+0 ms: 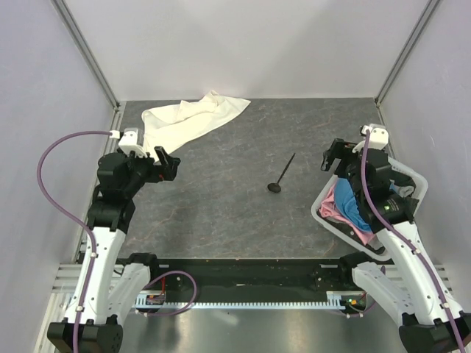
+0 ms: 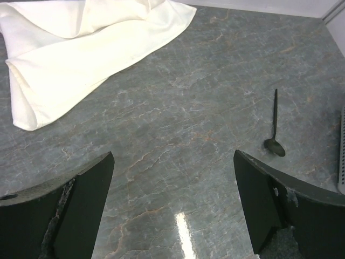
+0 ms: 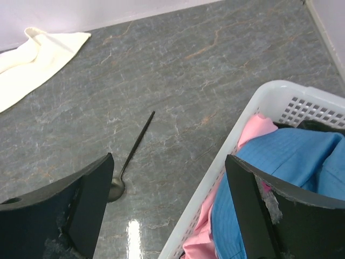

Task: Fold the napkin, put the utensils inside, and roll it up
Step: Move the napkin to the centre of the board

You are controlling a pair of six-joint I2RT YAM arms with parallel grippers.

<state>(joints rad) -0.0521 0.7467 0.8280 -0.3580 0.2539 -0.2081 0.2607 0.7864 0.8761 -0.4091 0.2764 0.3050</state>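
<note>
Left hand [image 1: 168,166]: we see it at the left of the top view, poised over the table [image 1: 221,213], its two fingers spread wide with nothing between them.
Napkin [image 1: 190,119]: cream-white and rumpled, loosely folded over itself in the upper left of the top view, lying on the table near the back wall, touched by neither hand.
Spoon [image 1: 282,174]: black, flat on the table right of centre, head toward the lower edge, handle slanting up and right, well apart from the napkin.
Right hand [image 1: 335,156]: at the right, fingers spread, gripping nothing, by the basket's upper-left corner.
Basket [image 1: 321,215]: white, at the right edge, holding a blue cloth [image 1: 353,209] and a pink cloth [image 1: 335,211].
</note>
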